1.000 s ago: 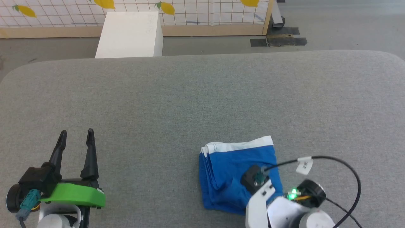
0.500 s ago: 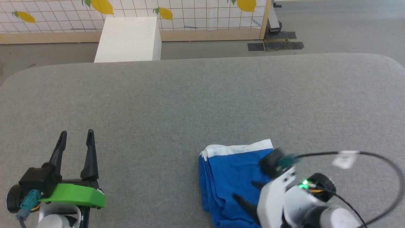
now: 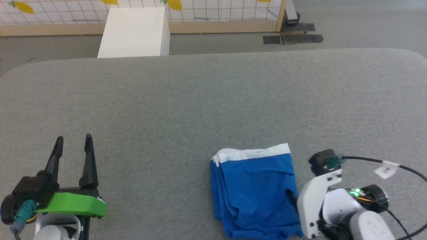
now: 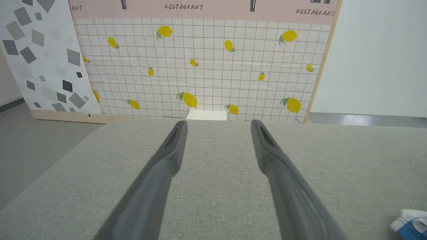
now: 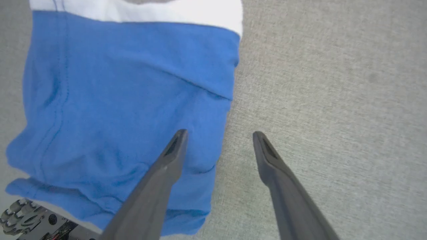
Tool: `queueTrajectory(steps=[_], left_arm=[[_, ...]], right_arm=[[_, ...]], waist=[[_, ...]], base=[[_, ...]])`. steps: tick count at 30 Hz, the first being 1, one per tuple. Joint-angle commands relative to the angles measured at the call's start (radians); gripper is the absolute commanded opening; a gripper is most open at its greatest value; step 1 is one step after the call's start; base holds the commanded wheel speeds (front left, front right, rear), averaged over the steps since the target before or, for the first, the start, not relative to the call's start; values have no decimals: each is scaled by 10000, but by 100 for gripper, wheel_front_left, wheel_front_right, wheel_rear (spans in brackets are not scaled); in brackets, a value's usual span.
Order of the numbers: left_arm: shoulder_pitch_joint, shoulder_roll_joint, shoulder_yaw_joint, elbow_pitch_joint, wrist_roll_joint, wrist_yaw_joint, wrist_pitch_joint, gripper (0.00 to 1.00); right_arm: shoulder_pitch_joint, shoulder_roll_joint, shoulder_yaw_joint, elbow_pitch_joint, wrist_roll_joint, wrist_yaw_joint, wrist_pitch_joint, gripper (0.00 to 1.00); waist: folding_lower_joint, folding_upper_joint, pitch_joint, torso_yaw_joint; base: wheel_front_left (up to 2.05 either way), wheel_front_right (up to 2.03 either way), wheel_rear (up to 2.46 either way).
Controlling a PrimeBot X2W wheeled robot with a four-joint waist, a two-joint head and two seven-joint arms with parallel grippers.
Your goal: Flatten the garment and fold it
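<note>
- The garment lies on the grey padded table, low in the head view and a little right of centre.
- It is folded into a compact, roughly rectangular packet of bright blue cloth, with a white band along its upper edge.
- Along its left side, several stacked layer edges show as thin parallel lines.
- The top face is mostly smooth, with a few soft creases. The lower edge is rumpled and uneven.
- In the right wrist view the garment takes up the upper left and middle. A fold line slants down toward its right edge.
- The right gripper stands wide with nothing between its fingers. One finger lies over the blue cloth and the other over bare table. Whether it touches the cloth cannot be told.
- The left gripper is at the lower left of the head view, well apart from the garment, spread wide and holding nothing.
- A blue and white corner of the garment sits at the lower right of the left wrist view.
</note>
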Motion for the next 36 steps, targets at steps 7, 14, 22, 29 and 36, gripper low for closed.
queueTrajectory(steps=[7,14,22,29,36], left_arm=[[-52,58,-42,-17,-60,-69,-44,100],[-19,70,8,-8,-84,-69,-44,100],[214,108,277,-255,-185,-69,-44,100],[213,453,309,-671,-327,-69,-44,100],[121,1022,272,-1137,-439,-69,-43,100]], right_arm=[[-653,20,375,1505,-227,-15,-468,100],[-1088,21,678,2414,-44,-15,-612,0],[-1865,-741,1580,2054,-280,-15,-91,0],[-3116,-1981,2456,1698,152,-15,362,0],[-4310,-2531,2421,2143,173,-15,-21,0]], waist=[[0,0,245,154],[0,0,257,84],[0,0,618,-1152],[0,0,1404,-3097],[0,0,2162,-4305]], base=[[0,0,0],[0,0,0],[0,0,0],[0,0,0],[0,0,0]])
